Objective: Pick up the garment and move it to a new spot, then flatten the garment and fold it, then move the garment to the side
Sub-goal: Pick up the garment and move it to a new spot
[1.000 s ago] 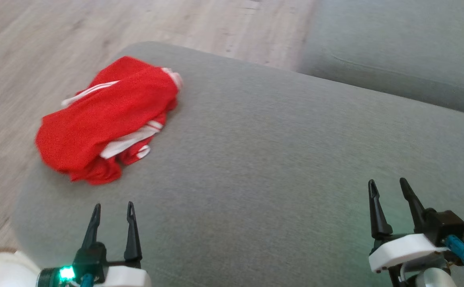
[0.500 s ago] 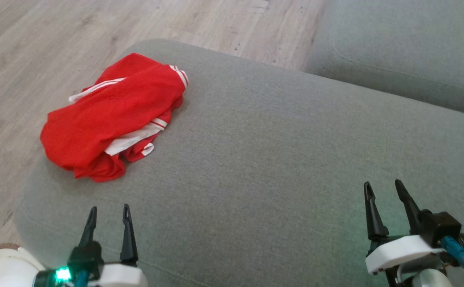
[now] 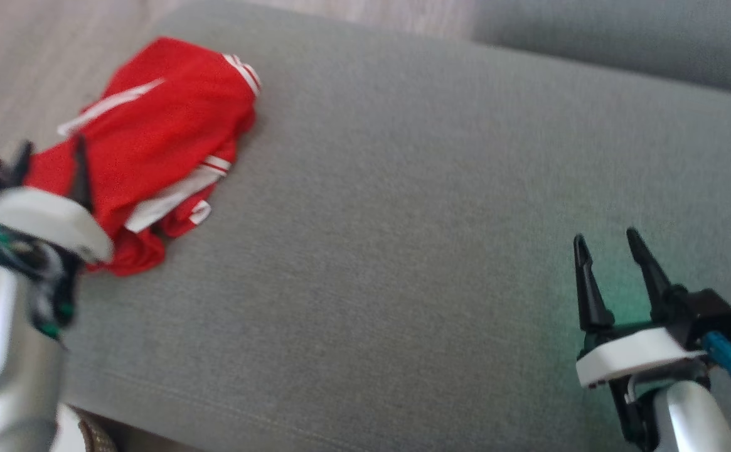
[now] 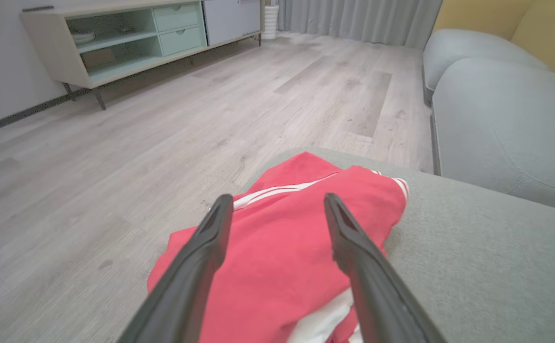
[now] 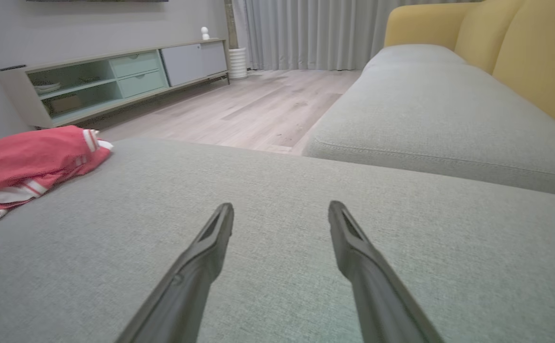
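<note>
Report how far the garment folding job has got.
Done: nothing yet; the red garment lies crumpled at the corner of the grey cushion. In hand: the left end effector is open, its fingers pointing over the garment, not closed on it; the right end effector is open above bare cushion. Left: pick it up, move it, flatten, fold, set aside.

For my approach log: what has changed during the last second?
The left gripper moved forward from the lower left to the red garment, fingers open over it, gripping nothing. The head view shifted too. The right gripper stayed open at the lower right; the garment stayed bunched on the grey cushion.
</note>
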